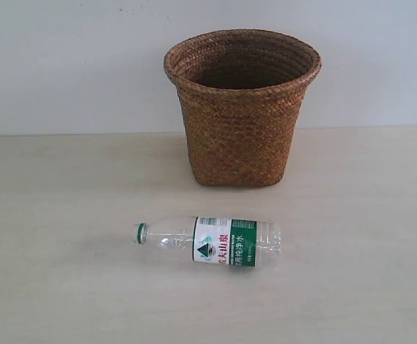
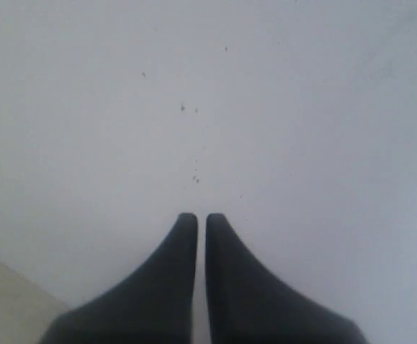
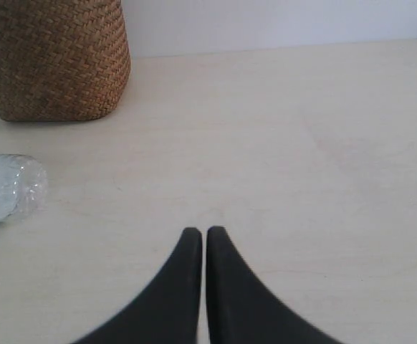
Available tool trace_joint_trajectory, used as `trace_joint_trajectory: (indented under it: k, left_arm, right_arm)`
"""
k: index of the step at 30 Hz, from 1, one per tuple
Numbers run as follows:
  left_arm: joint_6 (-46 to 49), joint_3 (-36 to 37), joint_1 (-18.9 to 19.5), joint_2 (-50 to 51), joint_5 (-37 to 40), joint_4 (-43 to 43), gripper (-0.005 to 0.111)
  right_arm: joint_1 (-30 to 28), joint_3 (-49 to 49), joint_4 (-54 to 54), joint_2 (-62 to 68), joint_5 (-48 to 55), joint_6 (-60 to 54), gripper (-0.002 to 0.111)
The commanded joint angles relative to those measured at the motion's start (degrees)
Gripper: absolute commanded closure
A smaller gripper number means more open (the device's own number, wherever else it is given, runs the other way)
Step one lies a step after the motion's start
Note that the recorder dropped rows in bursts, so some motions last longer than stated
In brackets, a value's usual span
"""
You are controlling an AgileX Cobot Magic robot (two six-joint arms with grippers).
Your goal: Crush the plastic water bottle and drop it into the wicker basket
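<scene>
Left hand [image 2: 201, 215] first: both dark fingers are pressed together with only a hairline slit between them and nothing in its grip. It's pointed at the plain white wall [image 2: 266, 107], with just a sliver of the beige tabletop [image 2: 8, 301] showing in its wrist view. Right hand [image 3: 203, 231] is the same deal, fingers closed up tight on nothing at all, hanging over a bare patch of tabletop. Its wrist view catches the clear bottom end of the plastic water bottle [image 3: 8, 188] and the lower part of the wicker basket [image 3: 54, 61], both well apart from the fingertips. Neither hand shows up in the exterior view. Over there the bottle lies on its side around the middle of the tabletop, green cap [image 1: 140, 233] aimed toward the left edge and base toward the right edge. Its white-and-green label [image 1: 225, 241] with red characters faces up. It looks round and full-shaped, not crushed. The basket stands upright behind it, close to the back edge where the tabletop meets the wall, roughly centred along that edge. Bottle and basket aren't touching, there's a clear strip of tabletop between them. The basket's inside is too dark to make out.
</scene>
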Motion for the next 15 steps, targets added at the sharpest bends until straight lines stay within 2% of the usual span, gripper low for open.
trace_joint_trajectory:
  k: [1,4,6,15]
  left_arm:
    - [-9.16,0.2,0.14,-0.17,-11.44,-0.47,0.103]
    - [-18.54,0.2,0.14,-0.17,-20.89,0.4,0.103]
    - [-20.68,-0.32,0.14,0.92,-26.06,1.48,0.103]
    - [-21.18,-10.63,0.14,16.31,-27.32,8.57,0.103]
  right_arm:
    - [0.12,-0.06,0.03,-0.36,-0.11,0.07,0.108]
    - [0.12,-0.06,0.03,-0.36,0.02,0.07,0.108]
    - [0.12,-0.06,0.03,-0.36,-0.08,0.07,0.108]
    - [0.12,-0.06,0.03,-0.36,-0.08,0.07,0.108]
